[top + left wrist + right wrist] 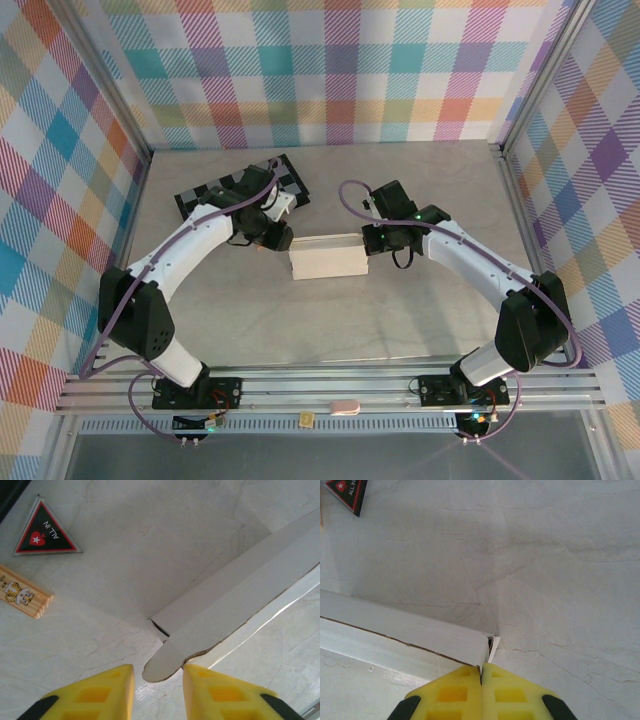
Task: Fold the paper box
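Observation:
The paper box is a shallow white cardboard box lying mid-table between both arms. My left gripper is at its left end. In the left wrist view the yellow fingers stand apart, and a rounded tab of the paper box pokes into the gap of the left gripper, close to the right finger and ungripped. My right gripper is at the box's right end. In the right wrist view the right gripper is shut, its tips pinching the thin end wall at the corner of the box.
A black-and-grey checkered board lies behind the left arm. A black triangular "ALL IN" card and a small wooden block with a tiger print lie on the table left of the box. Plaid walls enclose the table.

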